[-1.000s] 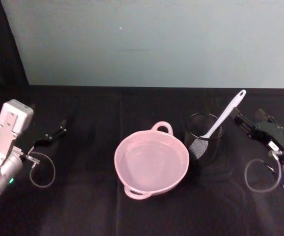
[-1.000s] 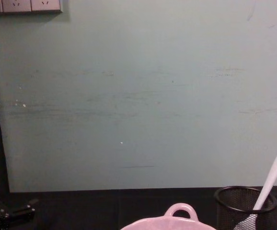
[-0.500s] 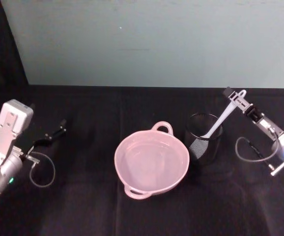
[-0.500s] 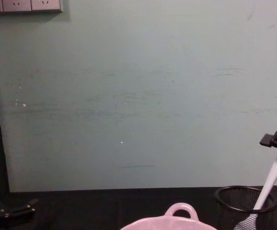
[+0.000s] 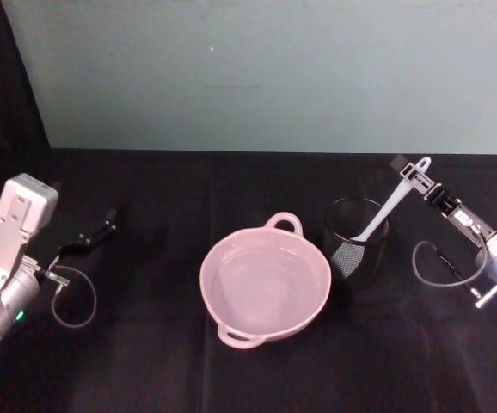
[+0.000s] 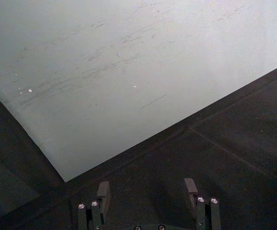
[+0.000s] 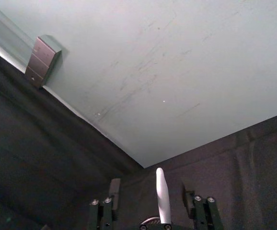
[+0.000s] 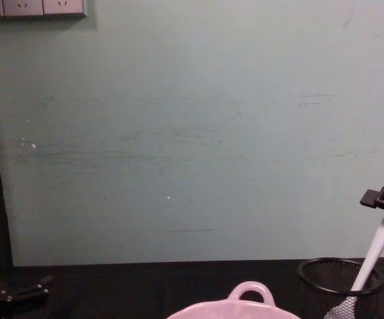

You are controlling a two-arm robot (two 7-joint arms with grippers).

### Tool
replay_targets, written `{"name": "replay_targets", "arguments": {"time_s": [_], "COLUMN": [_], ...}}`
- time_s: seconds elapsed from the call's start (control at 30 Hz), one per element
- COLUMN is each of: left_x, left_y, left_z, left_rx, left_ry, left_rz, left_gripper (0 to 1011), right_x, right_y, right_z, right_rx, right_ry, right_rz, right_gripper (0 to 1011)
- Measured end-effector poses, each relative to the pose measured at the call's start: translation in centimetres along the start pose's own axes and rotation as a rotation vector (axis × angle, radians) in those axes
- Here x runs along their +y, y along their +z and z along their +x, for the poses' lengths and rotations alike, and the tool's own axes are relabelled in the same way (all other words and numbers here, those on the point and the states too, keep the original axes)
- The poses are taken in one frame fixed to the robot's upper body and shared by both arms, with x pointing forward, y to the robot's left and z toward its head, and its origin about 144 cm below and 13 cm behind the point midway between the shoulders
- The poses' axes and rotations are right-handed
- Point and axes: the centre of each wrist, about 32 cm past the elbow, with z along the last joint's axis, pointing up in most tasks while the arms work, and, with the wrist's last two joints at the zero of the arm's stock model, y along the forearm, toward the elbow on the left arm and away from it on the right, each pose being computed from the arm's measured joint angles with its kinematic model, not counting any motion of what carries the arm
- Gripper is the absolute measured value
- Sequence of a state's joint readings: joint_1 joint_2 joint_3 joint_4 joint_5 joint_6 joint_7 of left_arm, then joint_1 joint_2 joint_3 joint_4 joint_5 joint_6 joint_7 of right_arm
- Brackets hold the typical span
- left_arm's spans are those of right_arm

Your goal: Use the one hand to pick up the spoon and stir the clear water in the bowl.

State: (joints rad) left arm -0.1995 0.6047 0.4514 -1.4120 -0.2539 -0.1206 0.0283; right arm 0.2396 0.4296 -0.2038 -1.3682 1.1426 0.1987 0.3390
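Right hand (image 5: 413,173) risen to spoon (image 5: 386,209) top, fingers (image 7: 113,189) apart astride handle; blade veiled inside mesh cup (image 5: 371,258); left hand (image 5: 107,226) parked, spread.

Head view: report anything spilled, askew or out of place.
Nothing stands out. The bowl sits upright, no spill visible around it; the spoon leans in the mesh cup, handle top inside the open right end effector. Left end effector rests far left.

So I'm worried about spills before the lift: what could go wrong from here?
The right gripper stands open around just the tip of the spoon handle; closing there may give a weak hold that slips or swings. The blade sits in the mesh cup, so a slanted pull could tip the cup toward the water-filled bowl beside it. The left gripper idles far left.
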Motion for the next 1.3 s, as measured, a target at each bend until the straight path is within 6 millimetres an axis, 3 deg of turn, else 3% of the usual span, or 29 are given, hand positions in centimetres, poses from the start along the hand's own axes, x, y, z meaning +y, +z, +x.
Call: {"name": "replay_targets", "arguments": {"time_s": [0.53,0.57,0.63,0.77,1.03,1.3], "left_x": [0.0,0.0,0.0,0.0,0.0,0.0], "left_y": [0.0,0.0,0.0,0.0,0.0,0.0], "left_z": [0.0,0.0,0.0,0.0,0.0,0.0], "left_rx": [0.0,0.0,0.0,0.0,0.0,0.0], "left_ry": [0.0,0.0,0.0,0.0,0.0,0.0], "left_rz": [0.0,0.0,0.0,0.0,0.0,0.0], "left_gripper": [1005,1005,1005,1005,1005,1005], "right_x": [-0.3,-0.3,-0.3,-0.4,-0.1,0.7], "right_y": [0.3,0.3,0.4,0.9,2.4,6.0], "right_z": [-0.4,-0.5,-0.8,-1.8,-4.3,-8.6], "right_rx": [-0.084,-0.099,-0.129,-0.237,-0.451,-0.619], "right_ry": [-0.011,-0.012,-0.012,-0.007,0.039,0.133], "right_rz": [-0.014,-0.014,-0.017,-0.02,-0.031,-0.039], "right_gripper": [287,287,189,118,118,118]}}
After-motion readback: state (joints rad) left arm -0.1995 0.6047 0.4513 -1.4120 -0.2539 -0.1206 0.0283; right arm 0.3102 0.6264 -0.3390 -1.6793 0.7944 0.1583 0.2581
